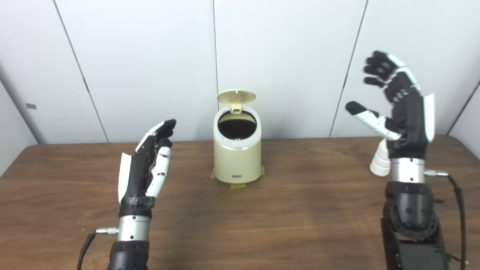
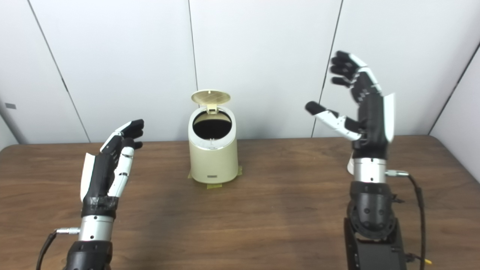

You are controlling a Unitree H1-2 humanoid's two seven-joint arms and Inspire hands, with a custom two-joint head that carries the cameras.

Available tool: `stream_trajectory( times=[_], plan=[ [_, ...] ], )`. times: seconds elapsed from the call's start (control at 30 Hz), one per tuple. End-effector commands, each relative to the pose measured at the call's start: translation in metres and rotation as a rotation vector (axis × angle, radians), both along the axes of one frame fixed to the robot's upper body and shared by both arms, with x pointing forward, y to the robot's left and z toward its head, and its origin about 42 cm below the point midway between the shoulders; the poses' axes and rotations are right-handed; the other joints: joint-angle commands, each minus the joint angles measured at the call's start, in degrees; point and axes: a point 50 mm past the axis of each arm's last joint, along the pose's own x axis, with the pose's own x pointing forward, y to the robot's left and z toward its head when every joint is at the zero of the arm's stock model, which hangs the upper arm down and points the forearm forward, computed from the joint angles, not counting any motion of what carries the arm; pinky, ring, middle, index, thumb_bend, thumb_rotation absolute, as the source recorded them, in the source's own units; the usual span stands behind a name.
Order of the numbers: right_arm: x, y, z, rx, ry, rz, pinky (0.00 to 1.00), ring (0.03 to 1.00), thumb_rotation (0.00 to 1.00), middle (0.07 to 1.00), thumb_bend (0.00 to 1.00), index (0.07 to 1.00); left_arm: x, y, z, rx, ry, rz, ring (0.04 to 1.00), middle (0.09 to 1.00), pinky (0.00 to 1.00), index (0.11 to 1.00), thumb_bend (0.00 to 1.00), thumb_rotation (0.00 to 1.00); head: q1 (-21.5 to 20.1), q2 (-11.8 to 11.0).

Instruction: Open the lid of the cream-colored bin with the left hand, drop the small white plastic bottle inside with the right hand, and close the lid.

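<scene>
Right hand [image 1: 403,108], black and white, is shown raised above the right end of the table with fingers spread and thumb extended; nothing is held. Left hand [image 1: 150,165] is shown lower, over the left part of the table, its fingers extended and close together, likewise empty and well apart from the bin.

Brown wood-grain table [image 1: 300,210] is seen bearing all objects. Cream-colored cylindrical plastic bin [image 1: 237,159] is placed at the centre rear, fixed by tan tape at its base; its round ribbed lid [image 1: 236,97] is tipped upright on the rear hinge, so the dark opening is exposed. The opening step is judged complete.

Small white plastic bottle [image 1: 379,161] is seen standing on the table just behind the right wrist, largely hidden by it; only a ridged white flank is visible. It is judged to be light, fairly stiff and somewhat slippery, and easily toppled by a careless approach. A grasp around the ribbed middle of the body, thumb opposed to fingers, is judged suitable, the ridges offering purchase. Its cap cannot be made out. The lid is judged light and hinged, to be pressed down at its front edge.
</scene>
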Motion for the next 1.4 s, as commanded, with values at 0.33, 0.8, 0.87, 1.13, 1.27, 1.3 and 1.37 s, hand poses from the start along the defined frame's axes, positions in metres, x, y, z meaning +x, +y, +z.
stream_trajectory(
  times=[0.33,0.8,0.87,1.13,1.27,1.3,1.37],
  plan=[
    [0.023,-0.032,0.036,-0.027,-0.055,-0.154,0.7,0.8,0.4,0.816,0.83,0.823,-0.004,0.003,0.007,0.022,-0.037,0.016,0.848,0.855,0.78,0.839,0.32,0.87,-0.62,0.34],
    [0.035,-0.104,0.023,-0.002,0.061,-0.339,0.61,0.753,0.36,0.92,0.84,0.919,-0.003,0.004,0.007,0.051,-0.05,0.03,0.827,0.841,0.75,0.823,0.33,0.84,-1.32,0.85],
    [0.034,-0.109,0.019,0.005,0.065,-0.344,0.36,0.459,0.35,0.942,0.82,0.928,-0.003,0.004,0.007,0.049,-0.044,0.024,0.829,0.844,0.75,0.826,0.33,0.83,-1.43,0.86],
    [0.02,-0.112,0.0,0.004,0.12,-0.396,0.59,0.743,0.33,0.904,0.78,0.896,-0.002,0.004,0.006,0.045,-0.029,0.008,0.849,0.856,0.77,0.837,0.34,0.84,-1.82,0.71],
    [0.012,-0.107,-0.008,0.029,0.166,-0.384,0.79,0.881,0.37,0.908,0.79,0.908,-0.001,0.004,0.006,0.05,-0.035,0.003,0.847,0.852,0.77,0.834,0.33,0.83,-1.9,0.62],
    [0.01,-0.105,-0.012,0.053,0.167,-0.35,0.65,0.79,0.36,0.894,0.8,0.902,-0.001,0.004,0.006,0.051,-0.035,0.001,0.845,0.85,0.77,0.832,0.33,0.83,-1.98,0.6],
    [0.008,-0.102,-0.018,0.091,0.177,-0.304,0.65,0.813,0.33,0.902,0.79,0.91,-0.002,0.004,0.006,0.055,-0.033,0.001,0.849,0.852,0.77,0.835,0.33,0.83,-1.98,0.6]
  ],
)
